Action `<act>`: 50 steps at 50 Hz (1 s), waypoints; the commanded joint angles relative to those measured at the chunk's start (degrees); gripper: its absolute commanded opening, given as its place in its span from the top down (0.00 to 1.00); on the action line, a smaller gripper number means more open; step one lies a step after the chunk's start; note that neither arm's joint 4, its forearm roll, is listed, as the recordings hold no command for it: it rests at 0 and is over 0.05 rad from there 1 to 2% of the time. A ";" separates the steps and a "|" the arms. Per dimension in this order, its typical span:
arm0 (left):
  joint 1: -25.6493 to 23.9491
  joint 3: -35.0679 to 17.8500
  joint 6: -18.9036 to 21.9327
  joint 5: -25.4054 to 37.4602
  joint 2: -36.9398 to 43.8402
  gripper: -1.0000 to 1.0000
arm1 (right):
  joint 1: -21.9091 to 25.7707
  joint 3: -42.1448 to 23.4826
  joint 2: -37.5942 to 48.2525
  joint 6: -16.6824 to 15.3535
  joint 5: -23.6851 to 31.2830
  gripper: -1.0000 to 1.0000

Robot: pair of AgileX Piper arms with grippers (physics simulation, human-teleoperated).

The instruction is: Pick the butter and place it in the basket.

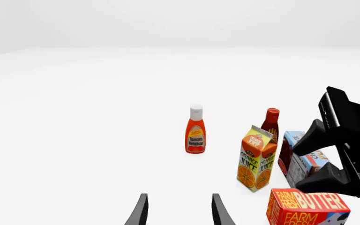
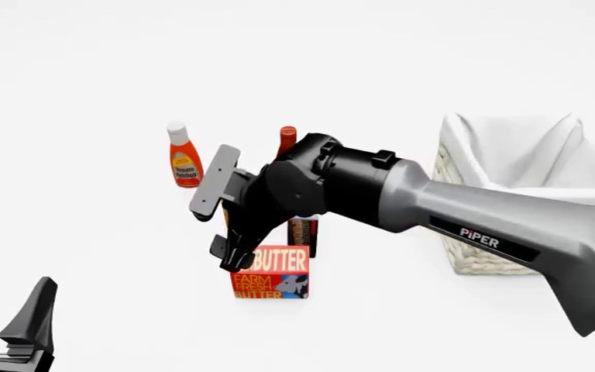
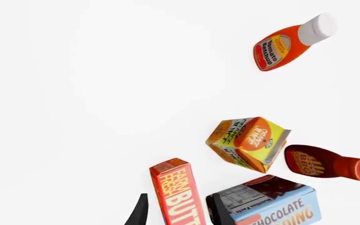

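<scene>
- The butter [image 2: 269, 273] stands on the table, nearest the camera in the front view, at the front of the grocery cluster and well left of the basket [image 2: 483, 252].
- In the right wrist view the butter [image 3: 176, 192] sits between the 2 finger blades of the right gripper [image 3: 178, 210], 1 dark blade on each side. They're spread about as wide as the carton, and I can't see any pinch yet, so I'd call it open and straddling.
- From the front, the right gripper [image 2: 238, 256] comes down at the carton's upper left edge, with the arm reaching in across the middle of the scene.
- So this looks like the grasp step: lined up, not yet lifted.
- Next move, I reckon: close on the carton, lift straight up, then swing right to the basket. The chocolate pudding box [image 3: 271, 206] stands just beside the butter, so 1 finger has little room there.
- Also close by: the orange juice carton [image 1: 256, 158], a dark red bottle [image 1: 271, 123] and a ketchup bottle [image 2: 183, 157] further back.
- The left gripper [image 2: 8, 310] sits low at the near left, fingers apart, holding nothing.
</scene>
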 commanded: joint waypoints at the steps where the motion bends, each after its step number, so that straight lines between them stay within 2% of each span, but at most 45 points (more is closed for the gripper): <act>1: 0.00 0.00 0.00 0.00 0.00 0.00 | -0.09 -0.20 0.51 0.05 0.29 0.00; 29: 0.00 0.00 0.00 0.00 0.00 0.00 | -1.26 -1.74 3.09 0.07 0.39 0.00; 50: 0.00 0.00 0.00 0.00 0.00 0.00 | -0.39 -1.88 3.79 1.07 0.23 0.00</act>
